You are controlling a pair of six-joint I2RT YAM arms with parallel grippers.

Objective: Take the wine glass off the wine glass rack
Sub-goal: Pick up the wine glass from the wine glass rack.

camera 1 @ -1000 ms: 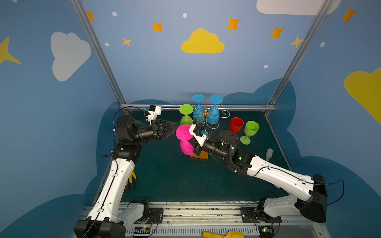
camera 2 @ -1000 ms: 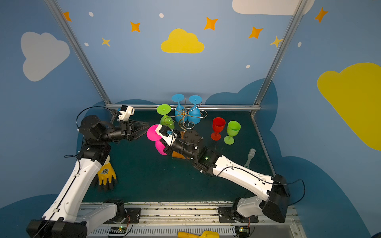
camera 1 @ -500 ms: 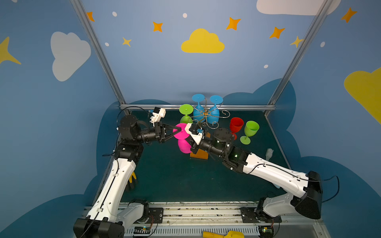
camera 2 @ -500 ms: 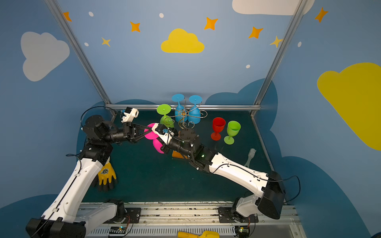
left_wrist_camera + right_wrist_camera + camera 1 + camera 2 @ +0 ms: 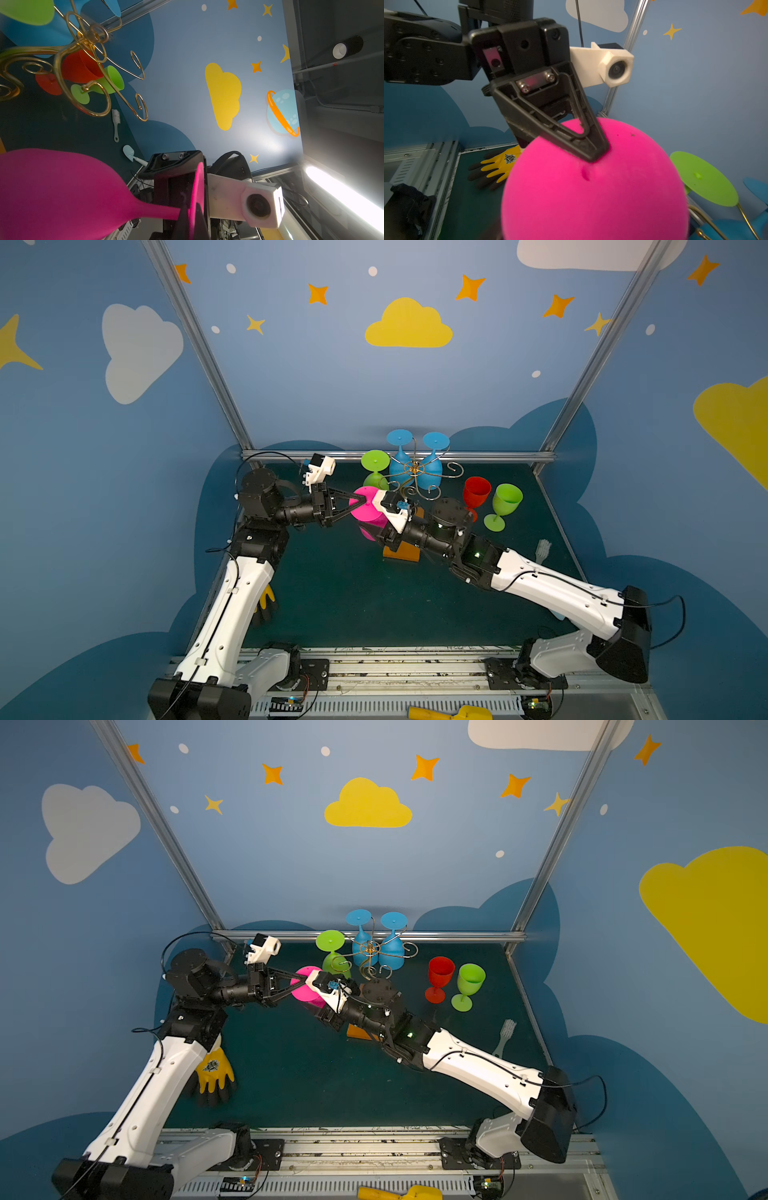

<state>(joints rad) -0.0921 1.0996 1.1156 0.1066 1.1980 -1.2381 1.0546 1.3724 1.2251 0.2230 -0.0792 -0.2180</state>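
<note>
My left claw [image 5: 593, 153] is pinched tight on the round foot of the hot-pink plastic wine glass [image 5: 591, 197], holding it in the air just beside the thin gold wire glass rack [image 5: 415, 467]. My right claw [image 5: 176, 180] is right up against that glass too, and honestly I can't tell if it's spread.

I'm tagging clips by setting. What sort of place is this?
Likely a robot lab cell, decorated like a playroom: left arm and right arm mounted on a base rail, aluminium frame post, cloud-and-star painted walls.
</note>
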